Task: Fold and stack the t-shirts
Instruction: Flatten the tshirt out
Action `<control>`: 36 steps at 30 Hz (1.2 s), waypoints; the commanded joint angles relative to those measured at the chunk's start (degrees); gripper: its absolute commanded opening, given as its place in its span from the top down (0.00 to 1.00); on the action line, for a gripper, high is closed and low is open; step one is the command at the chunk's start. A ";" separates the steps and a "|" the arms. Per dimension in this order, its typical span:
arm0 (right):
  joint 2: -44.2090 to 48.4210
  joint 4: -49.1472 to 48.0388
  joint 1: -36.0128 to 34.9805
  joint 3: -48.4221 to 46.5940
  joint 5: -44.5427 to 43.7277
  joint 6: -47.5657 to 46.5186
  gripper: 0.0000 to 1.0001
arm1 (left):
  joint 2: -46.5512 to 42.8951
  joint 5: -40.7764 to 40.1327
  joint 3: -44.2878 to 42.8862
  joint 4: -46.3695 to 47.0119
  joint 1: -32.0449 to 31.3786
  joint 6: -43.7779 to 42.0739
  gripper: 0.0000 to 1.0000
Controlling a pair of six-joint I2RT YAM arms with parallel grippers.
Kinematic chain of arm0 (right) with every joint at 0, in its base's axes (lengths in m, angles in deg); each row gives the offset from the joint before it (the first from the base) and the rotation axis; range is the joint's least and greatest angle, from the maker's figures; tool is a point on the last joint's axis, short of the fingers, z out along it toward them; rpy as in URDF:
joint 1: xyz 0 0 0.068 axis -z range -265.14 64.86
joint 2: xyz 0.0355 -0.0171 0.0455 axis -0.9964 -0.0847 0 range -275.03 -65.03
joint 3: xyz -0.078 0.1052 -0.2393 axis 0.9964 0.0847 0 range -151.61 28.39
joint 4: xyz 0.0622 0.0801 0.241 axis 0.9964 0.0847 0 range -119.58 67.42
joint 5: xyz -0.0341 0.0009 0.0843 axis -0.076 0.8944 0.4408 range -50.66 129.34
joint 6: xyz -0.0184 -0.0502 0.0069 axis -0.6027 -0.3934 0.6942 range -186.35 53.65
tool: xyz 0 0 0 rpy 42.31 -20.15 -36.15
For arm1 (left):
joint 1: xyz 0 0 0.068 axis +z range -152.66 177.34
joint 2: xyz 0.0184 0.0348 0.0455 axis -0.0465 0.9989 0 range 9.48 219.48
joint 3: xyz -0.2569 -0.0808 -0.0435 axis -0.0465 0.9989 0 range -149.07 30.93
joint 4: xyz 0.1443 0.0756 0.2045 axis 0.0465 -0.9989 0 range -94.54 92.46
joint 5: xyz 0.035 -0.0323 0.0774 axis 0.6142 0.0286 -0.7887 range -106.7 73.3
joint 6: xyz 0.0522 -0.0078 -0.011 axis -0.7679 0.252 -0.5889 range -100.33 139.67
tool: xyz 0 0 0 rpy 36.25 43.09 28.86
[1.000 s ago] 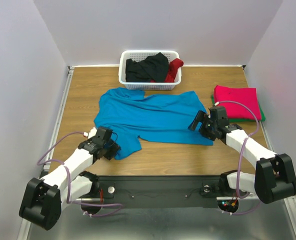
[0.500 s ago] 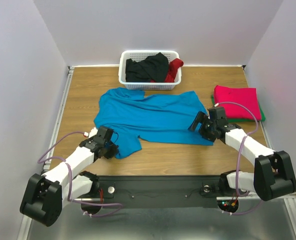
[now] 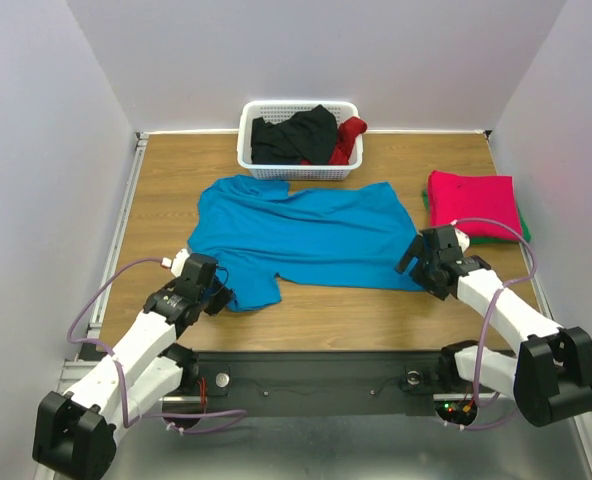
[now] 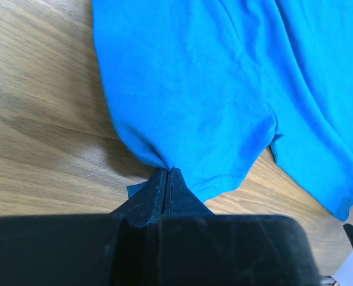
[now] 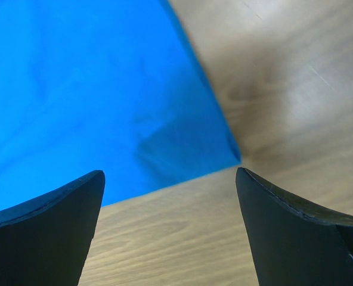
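Observation:
A turquoise-blue t-shirt (image 3: 296, 235) lies spread on the wooden table (image 3: 176, 180). My left gripper (image 3: 216, 298) is shut on the shirt's near-left sleeve hem (image 4: 164, 161), the cloth puckered at the jaw tips (image 4: 166, 171). My right gripper (image 3: 416, 265) hovers open over the shirt's near-right corner (image 5: 224, 149), fingers apart and nothing between them (image 5: 170, 179). A folded magenta-red shirt (image 3: 473, 204) lies on a green one (image 3: 522, 232) at the right. Black (image 3: 291, 135) and dark red (image 3: 348, 138) shirts fill the basket.
The white lattice basket (image 3: 298, 170) stands at the back centre against the wall. A metal rail (image 3: 121, 225) runs along the table's left edge. Bare wood (image 3: 346, 315) shows between the blue shirt and the arm bases.
My left gripper closed on the blue shirt's sleeve hem. My right arm shifted right and nearer, to the shirt's corner.

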 commanded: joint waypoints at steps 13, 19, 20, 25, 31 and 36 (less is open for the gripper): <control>-6.80 -0.07 0.51 0.95 -8.27 5.23 0.39 | -4.66 0.12 0.83 2.76 -0.29 -3.16 1.00; -8.66 -4.04 0.43 1.13 -8.09 4.53 0.58 | -4.74 -0.41 0.66 2.06 -0.29 -2.81 1.00; -8.57 -5.08 0.51 1.22 -8.18 4.09 0.60 | -4.74 -0.41 0.57 1.97 -0.29 -2.72 1.00; -5.85 -9.48 0.43 2.27 -8.44 2.16 0.75 | -5.71 -0.94 0.22 1.88 -0.29 -2.81 1.00; -4.09 -13.79 0.43 2.10 -10.20 0.66 1.00 | -6.94 -1.73 -1.27 1.00 -0.29 -3.34 1.00; -0.67 -16.52 0.51 1.49 -6.34 -1.88 0.99 | -8.34 -1.12 -2.85 0.56 -0.29 -4.30 1.00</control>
